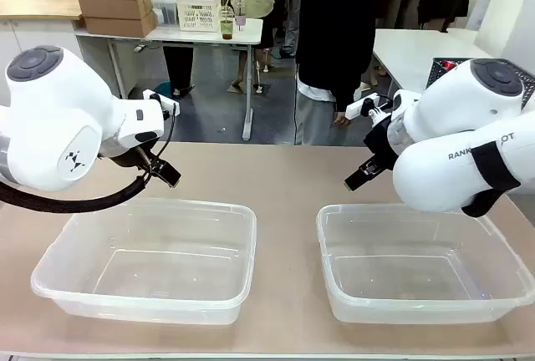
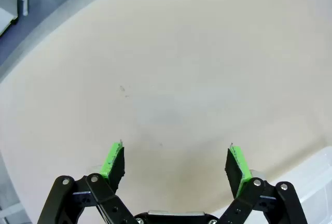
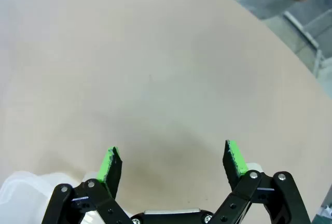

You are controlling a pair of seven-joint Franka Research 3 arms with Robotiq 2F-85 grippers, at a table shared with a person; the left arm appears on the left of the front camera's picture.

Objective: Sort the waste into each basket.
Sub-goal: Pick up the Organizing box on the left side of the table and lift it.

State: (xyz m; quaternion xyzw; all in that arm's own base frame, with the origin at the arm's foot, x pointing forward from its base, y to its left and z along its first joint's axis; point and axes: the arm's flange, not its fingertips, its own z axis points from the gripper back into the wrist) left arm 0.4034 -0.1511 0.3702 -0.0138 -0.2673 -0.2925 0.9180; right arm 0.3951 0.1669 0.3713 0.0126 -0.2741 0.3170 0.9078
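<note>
Risk: both jaws spread and empty, hanging just behind the far rims of the empty left tub [image 1: 142, 307] (lower left) and right tub [image 1: 410, 311] (lower right), so a low swing could clip and shove one; bench [image 1: 284, 177] bare beige, person [image 1: 334, 35] standing top centre, boxes [image 1: 113, 2] upper left.

Plain pale-beige tabletop [image 1: 280, 173]. Left clear rectangular plastic tub [image 1: 142, 202] and right clear rectangular plastic tub [image 1: 401, 207]: colourless, see-through. Left gripper [image 2: 176, 157] and right gripper [image 3: 171, 155]: black, with bright green pads [image 2: 111, 159].
</note>
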